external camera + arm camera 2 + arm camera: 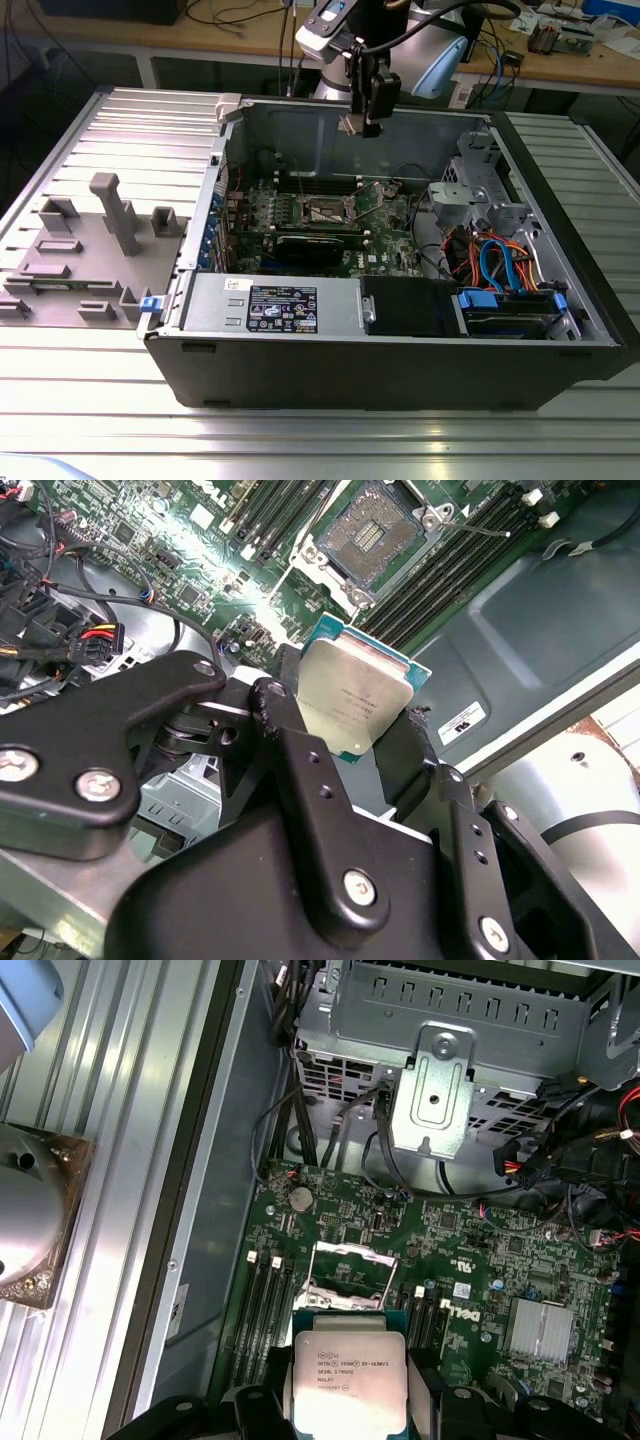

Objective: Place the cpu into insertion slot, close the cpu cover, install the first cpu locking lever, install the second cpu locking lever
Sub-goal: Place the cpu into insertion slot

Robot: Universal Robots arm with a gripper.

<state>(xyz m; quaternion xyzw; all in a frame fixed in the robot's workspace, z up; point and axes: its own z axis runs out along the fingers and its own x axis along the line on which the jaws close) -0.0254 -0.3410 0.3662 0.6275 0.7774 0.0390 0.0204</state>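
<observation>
While your gripper (368,124) hangs high over the open computer case (300,370), its two black fingers (283,712) are squeezed tight on the cpu (355,702), one on each side. You can see the cpu's silver top in both wrist views. Down below, on the green board (470,1250), the insertion slot (375,530) sits bare, well apart from the cpu.

Lies open from above at the dark square silver-rimmed insertion slot (328,210) on the green circuit board (385,215). Hemmed by the grey sheet-metal case wall (290,125), a silver perforated drive cage (470,190) on the exterior view's right, a long black card (318,246) just beside, black cables (30,620) near the cage.
</observation>
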